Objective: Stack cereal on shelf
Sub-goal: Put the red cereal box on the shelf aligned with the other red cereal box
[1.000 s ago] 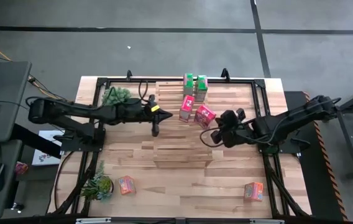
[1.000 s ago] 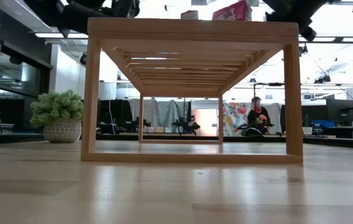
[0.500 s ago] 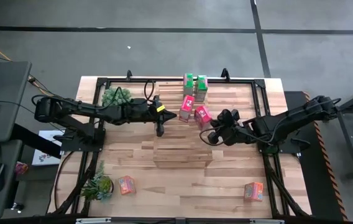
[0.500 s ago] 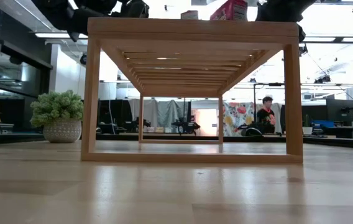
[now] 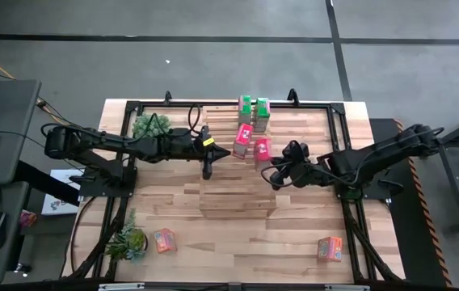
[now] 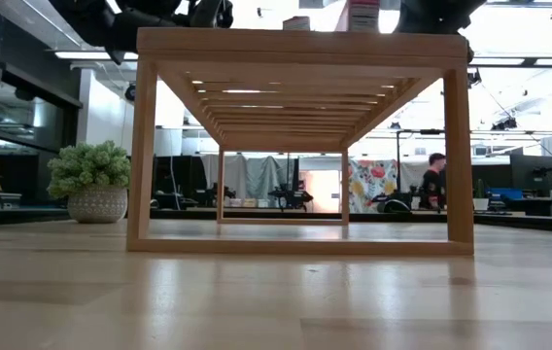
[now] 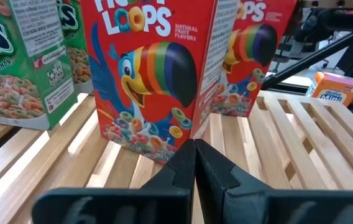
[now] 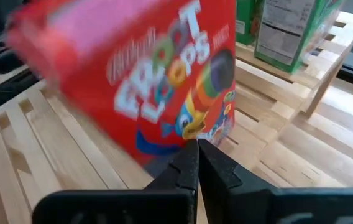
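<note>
Both grippers are clenched, empty: just ahead of the left gripper (image 7: 194, 163) and right gripper (image 8: 197, 163) stand two red-pink cardboard cereal boxes (image 5: 243, 139) (image 5: 263, 149), two green boxes (image 5: 254, 111) beyond, atop the pale slatted wooden shelf (image 5: 213, 121). Two orange boxes (image 5: 163, 240) (image 5: 330, 248) remain off the shelf (still on the table).

A wood-plank table (image 5: 237, 234) carries a slatted wooden shelf (image 5: 294, 129). On the shelf stand two green cereal boxes (image 5: 254, 108) and two red boxes (image 5: 252, 142). Directly on the table lie two orange boxes (image 5: 163, 240) (image 5: 330, 248) and two potted plants (image 5: 150, 124) (image 5: 126, 242).
</note>
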`<action>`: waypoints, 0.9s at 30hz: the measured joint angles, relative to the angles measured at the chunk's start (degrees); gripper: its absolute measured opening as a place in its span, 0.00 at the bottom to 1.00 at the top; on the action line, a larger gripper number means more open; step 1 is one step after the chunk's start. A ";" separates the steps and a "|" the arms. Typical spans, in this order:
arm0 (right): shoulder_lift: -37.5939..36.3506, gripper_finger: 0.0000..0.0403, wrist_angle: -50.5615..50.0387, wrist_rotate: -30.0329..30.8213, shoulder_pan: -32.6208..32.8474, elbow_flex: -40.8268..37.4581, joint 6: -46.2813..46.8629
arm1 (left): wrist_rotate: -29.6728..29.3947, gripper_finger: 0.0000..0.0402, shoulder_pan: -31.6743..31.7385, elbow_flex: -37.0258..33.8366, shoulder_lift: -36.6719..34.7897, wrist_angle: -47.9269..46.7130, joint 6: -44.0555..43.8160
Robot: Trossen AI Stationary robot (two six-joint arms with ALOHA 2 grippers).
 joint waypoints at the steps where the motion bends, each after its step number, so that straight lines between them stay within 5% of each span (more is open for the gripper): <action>1: -0.41 0.00 -0.55 -0.01 0.00 0.00 0.20 | 0.00 0.00 0.00 0.00 -0.20 -0.14 0.00; 6: -3.56 0.00 -5.91 -3.45 -0.01 0.02 0.18 | 0.00 0.00 0.00 0.00 -0.39 -0.24 0.73; 13: -5.14 0.00 -8.04 -21.75 2.22 0.02 -1.59 | 0.00 0.00 0.22 -0.02 -1.35 -0.82 2.05; 18: 0.99 0.00 4.21 -21.16 4.74 0.04 -8.08 | 0.00 0.00 0.24 -0.02 -3.18 -0.94 2.21; 27: 3.79 0.00 4.48 -12.05 0.18 0.04 -13.98 | 0.00 0.00 0.09 -0.13 -7.40 -5.05 5.19</action>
